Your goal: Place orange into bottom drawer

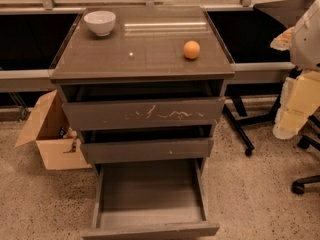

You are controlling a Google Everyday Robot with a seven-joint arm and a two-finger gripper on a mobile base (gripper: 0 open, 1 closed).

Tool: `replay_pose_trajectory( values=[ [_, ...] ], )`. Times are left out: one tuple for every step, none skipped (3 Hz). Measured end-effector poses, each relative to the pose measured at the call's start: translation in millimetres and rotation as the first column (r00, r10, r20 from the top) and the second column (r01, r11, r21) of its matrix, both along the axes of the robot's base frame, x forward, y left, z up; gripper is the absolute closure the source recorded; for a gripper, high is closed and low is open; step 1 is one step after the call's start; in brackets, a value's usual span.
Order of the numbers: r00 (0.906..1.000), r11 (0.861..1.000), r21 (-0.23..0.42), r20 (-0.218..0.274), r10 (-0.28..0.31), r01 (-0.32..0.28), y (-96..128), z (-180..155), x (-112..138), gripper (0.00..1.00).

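The gripper is seen at right; left of it, the orange then the bowl are set on the cabinet, with the bottom drawer lower.

Likely an office workroom — a grey drawer cabinet stands on a speckled hard floor, with wheeled chair bases to the right and an open cardboard box beside it; the robot's white claw shows at the right edge.
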State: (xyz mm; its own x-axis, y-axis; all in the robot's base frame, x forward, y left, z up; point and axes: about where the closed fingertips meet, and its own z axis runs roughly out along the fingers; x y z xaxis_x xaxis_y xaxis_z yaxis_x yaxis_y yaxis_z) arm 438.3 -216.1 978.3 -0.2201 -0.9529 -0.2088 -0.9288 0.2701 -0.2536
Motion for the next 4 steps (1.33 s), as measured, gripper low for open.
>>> replay_pose_trajectory(
  values=[
    [1.0, 1.0, 0.0, 0.0, 0.0, 0.0, 0.0, 0.0, 0.0, 0.0],
    [0.9994, 0.999, 0.053, 0.034, 0.011, -0.012, 3.4, 1.2, 11.4, 0.0],
    [0.9947, 0.989, 0.139, 0.097, 0.033, -0.047, 3.8, 3.4, 40.1, 0.0],
    [0.9805, 0.95, 0.283, 0.178, 0.084, -0.133, 8.5, -1.5, 91.7, 0.0]
  ],
)
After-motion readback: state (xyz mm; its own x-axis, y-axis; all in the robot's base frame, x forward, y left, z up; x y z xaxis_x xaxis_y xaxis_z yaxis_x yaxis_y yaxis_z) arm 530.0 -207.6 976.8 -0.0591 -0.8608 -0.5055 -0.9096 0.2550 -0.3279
